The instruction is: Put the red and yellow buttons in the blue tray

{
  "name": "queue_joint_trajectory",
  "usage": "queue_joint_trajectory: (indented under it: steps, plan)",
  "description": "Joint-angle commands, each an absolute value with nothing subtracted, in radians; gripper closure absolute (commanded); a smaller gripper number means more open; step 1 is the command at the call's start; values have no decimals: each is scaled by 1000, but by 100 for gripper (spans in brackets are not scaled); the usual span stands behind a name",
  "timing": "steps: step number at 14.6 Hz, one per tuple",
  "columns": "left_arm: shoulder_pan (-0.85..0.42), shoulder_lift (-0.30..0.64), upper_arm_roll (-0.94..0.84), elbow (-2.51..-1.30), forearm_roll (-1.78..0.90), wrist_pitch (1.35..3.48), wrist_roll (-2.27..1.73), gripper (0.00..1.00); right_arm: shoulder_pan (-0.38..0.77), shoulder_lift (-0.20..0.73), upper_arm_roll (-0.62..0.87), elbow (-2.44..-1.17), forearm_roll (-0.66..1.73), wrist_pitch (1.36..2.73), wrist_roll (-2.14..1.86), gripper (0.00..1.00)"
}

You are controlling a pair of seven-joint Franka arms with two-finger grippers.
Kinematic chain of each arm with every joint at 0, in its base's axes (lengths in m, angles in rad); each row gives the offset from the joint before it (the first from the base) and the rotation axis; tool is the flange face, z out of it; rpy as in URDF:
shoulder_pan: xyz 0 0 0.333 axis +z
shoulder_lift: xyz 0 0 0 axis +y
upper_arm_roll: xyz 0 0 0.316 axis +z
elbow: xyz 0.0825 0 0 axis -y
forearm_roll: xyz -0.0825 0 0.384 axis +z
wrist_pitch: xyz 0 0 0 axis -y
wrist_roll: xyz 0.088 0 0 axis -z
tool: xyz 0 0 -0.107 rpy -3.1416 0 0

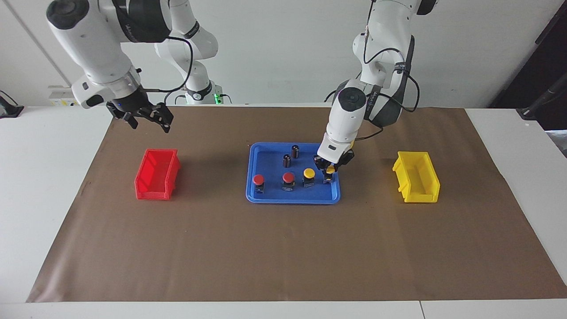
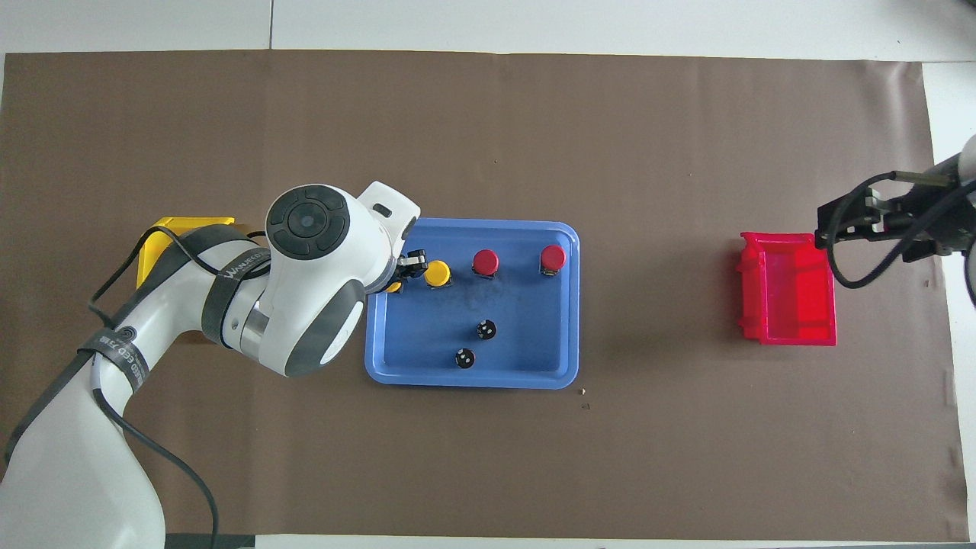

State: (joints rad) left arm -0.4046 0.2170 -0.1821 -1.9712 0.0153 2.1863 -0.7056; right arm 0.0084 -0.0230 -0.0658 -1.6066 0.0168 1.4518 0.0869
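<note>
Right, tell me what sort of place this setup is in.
Most likely a robotics lab test bench. Two white arms stand at a white table covered with a brown paper mat, with staged props on it: a blue tray of push-buttons, a red bin, a yellow bin.

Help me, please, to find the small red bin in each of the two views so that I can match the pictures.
Facing view: the red bin sits on the brown paper toward the right arm's end of the table, below the raised right gripper.
Overhead view: the red bin is at the picture's opposite edge, partly under the right gripper.
Shared landmark: the blue tray at mid-table.
</note>
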Motion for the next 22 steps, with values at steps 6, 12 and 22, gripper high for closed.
queue_joint_trajectory:
  steps: [6,12,22]
  plan:
    - [-370,216,-153,-1856,3,2149,-669,0,-78,-3,-37,-1606,-31,1457,-34,0]
    - [-172,177,-153,-1612,9,1744,-350,0,-58,-3,-43,-1594,-31,1430,-57,0]
    - [-8,-10,-155,-1591,-60,1582,-8,0,-64,-31,-40,-1605,-18,1442,-64,0]
